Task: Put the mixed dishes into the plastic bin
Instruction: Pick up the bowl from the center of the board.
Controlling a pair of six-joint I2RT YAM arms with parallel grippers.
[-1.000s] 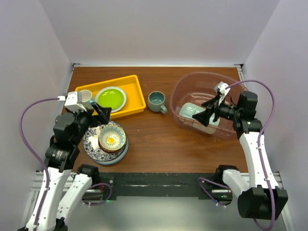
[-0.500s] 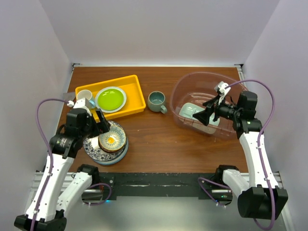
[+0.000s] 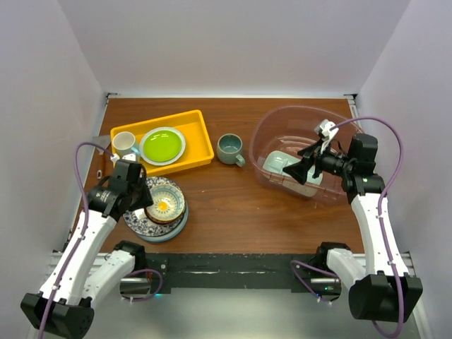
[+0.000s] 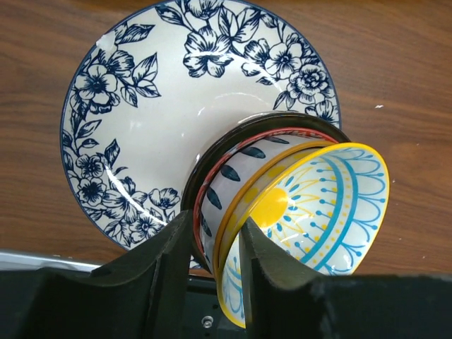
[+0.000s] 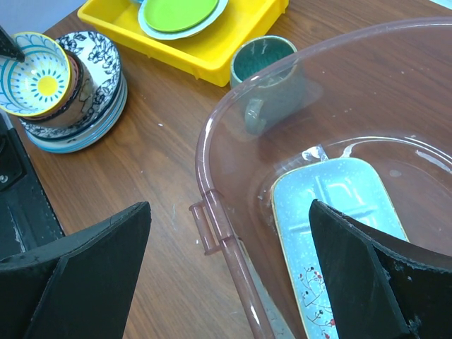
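Our left claw (image 4: 212, 239) is closing on the rim of the yellow-centred bowl (image 4: 311, 205), atop the blue-patterned plate (image 4: 155, 120) at the near-left corner of the desk (image 3: 233, 205). Our right claw (image 5: 227, 212) hangs spread, empty, over the plastic bin (image 3: 265, 134) at the right edge; only the mint-green tray (image 5: 339, 205) lies inside.

Left claw (image 4: 215, 239), earlier wide open, now lower, closing on rim of the tan bowl (image 4: 318, 201).

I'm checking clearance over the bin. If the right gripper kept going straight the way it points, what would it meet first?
Most likely nothing inside the plastic bin, as it points nearly level to the left, above the mint-green tray; depth is unclear, so the bin's near wall could come first.
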